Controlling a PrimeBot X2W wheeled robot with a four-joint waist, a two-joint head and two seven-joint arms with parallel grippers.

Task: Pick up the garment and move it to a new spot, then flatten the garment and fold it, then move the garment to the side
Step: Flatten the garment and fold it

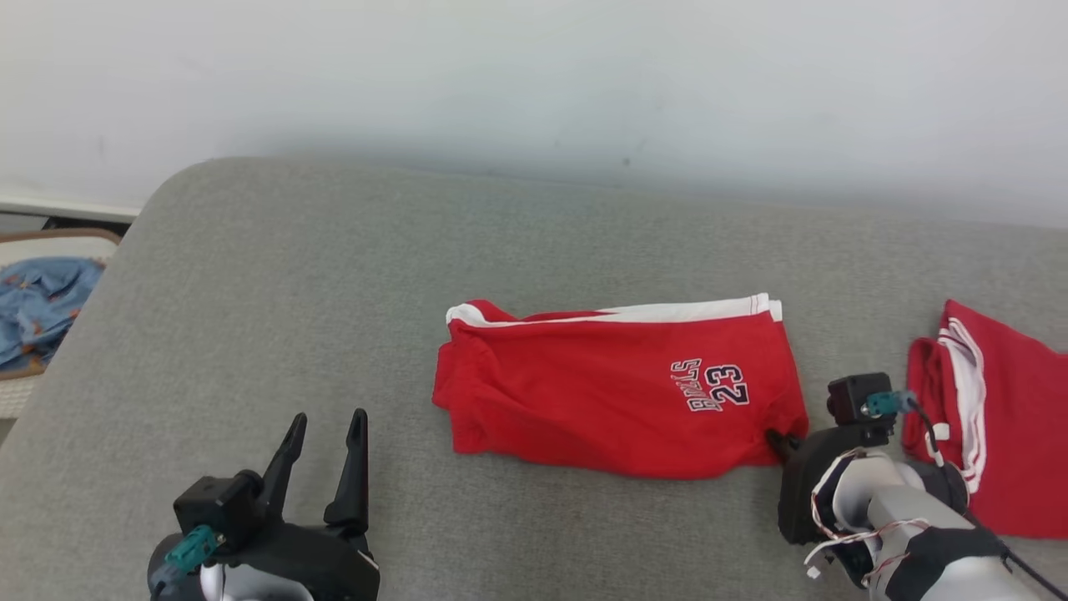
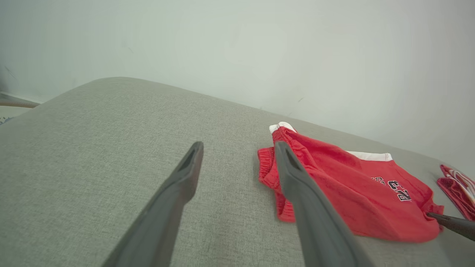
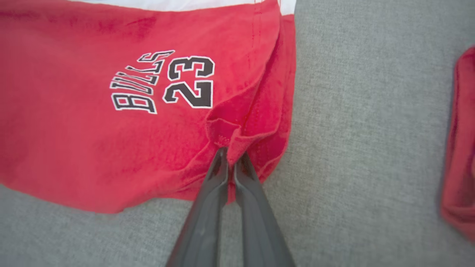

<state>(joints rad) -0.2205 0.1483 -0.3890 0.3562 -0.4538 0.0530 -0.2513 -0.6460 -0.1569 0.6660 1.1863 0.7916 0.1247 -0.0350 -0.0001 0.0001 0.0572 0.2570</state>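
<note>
Right claw [image 3: 231, 155] clamps the shorts [image 1: 617, 401] at 5 o'clock; left claw [image 1: 327, 427] apart. We judge this thin pinch may slip.

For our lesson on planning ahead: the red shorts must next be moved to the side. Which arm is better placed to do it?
Probably the right arm: its jaws are shut on the red shorts' near corner. The left arm's jaws are open above bare cushion, apart from the cloth.
</note>
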